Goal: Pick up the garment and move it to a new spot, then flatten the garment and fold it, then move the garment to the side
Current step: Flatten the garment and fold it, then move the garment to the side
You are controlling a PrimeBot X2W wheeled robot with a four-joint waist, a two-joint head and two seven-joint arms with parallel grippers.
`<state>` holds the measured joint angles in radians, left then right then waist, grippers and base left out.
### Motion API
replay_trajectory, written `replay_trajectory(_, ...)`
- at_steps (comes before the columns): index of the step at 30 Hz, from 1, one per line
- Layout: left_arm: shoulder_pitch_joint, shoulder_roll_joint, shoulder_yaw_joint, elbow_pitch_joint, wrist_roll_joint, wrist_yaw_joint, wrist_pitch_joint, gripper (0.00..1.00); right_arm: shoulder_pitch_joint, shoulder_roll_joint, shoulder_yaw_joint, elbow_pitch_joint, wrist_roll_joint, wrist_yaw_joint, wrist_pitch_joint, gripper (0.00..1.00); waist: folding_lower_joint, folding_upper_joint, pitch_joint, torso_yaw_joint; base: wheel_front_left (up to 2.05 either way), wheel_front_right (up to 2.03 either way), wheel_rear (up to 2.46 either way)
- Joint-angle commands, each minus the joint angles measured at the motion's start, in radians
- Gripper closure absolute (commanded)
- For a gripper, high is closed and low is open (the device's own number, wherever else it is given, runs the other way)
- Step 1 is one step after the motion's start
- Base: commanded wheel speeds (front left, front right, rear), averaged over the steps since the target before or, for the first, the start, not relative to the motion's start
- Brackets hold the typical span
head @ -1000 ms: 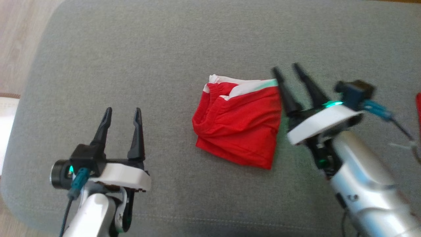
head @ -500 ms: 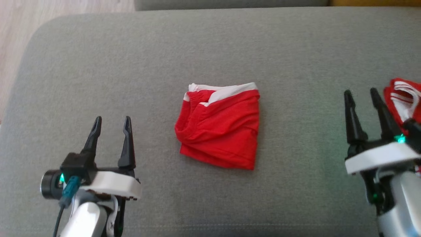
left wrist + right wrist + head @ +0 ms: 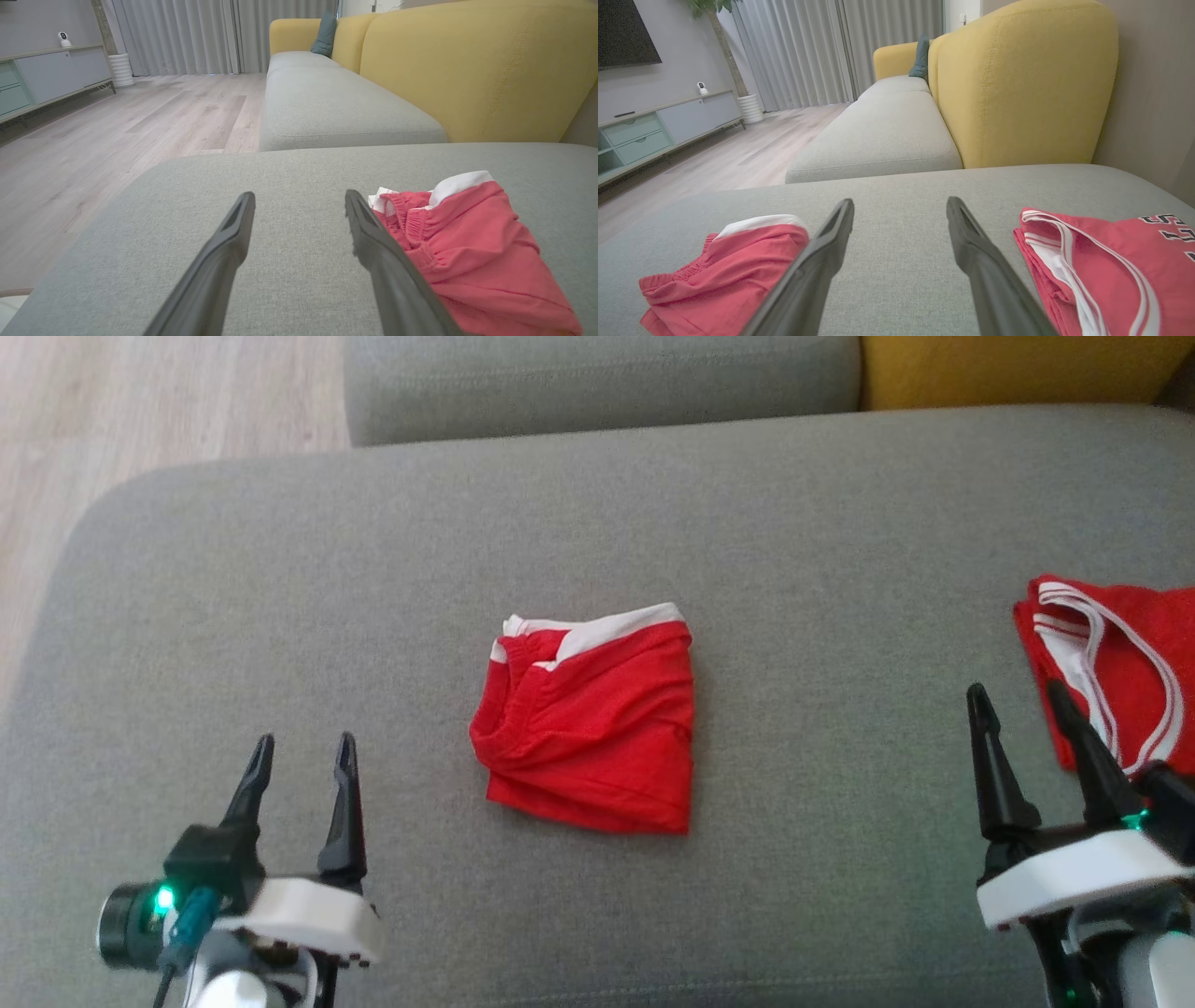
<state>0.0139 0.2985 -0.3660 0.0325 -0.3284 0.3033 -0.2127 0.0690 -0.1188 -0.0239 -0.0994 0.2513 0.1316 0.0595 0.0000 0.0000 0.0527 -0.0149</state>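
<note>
Head view: high, facing steeply down onto grey cushion (image 3: 280,569); left fingers (image 3: 252,784) and right fingers (image 3: 994,765) at bottom corners.
Left wrist view: low, close over cushion, facing along left fingers toward yellow sofa back (image 3: 467,70); red shorts (image 3: 467,252) just right of them.
Right wrist view: same low heading; shorts left of right fingers, red jersey (image 3: 1157,270) right.
All three share shorts.

Left gripper (image 3: 305,739): lower left of head view, two dark fingers (image 3: 344,803) pointing up the frame, spread apart, near parallel. White wrist collar (image 3: 313,917) beneath them, green light (image 3: 166,897) lit at its left side. Right gripper (image 3: 1016,689): lower right of head view, fingers likewise spread, tips leaning slightly left, white collar and green light at their base. Wrist views: each pair of fingers rises from the bottom edge, well separated
</note>
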Motion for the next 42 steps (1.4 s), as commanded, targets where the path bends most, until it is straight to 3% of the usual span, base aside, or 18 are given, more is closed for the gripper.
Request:
replay_trajectory(1,-0.026,0.025,0.047,-0.039,-0.008,0.011,0.000,0.00,-0.019,-0.007,0.015,-0.047,-0.009,-0.001,0.004,0.00,0.0000,0.0000,-0.015,-0.004,0.00,0.00,0.00)
replay_trajectory(15,0.032,0.042,0.032,-0.059,-0.010,0.027,0.028,0.00,0.040,0.003,0.026,-0.085,-0.018,-0.001,0.051,0.00,0.0000,0.0000,-0.070,0.001,0.00,0.00,0.00)
replay_trajectory(42,0.019,0.057,0.024,-0.069,-0.012,0.038,0.028,0.00,0.036,-0.001,0.017,-0.075,-0.020,-0.001,0.061,0.00,0.0000,0.0000,-0.064,0.003,0.00,0.00,0.00)
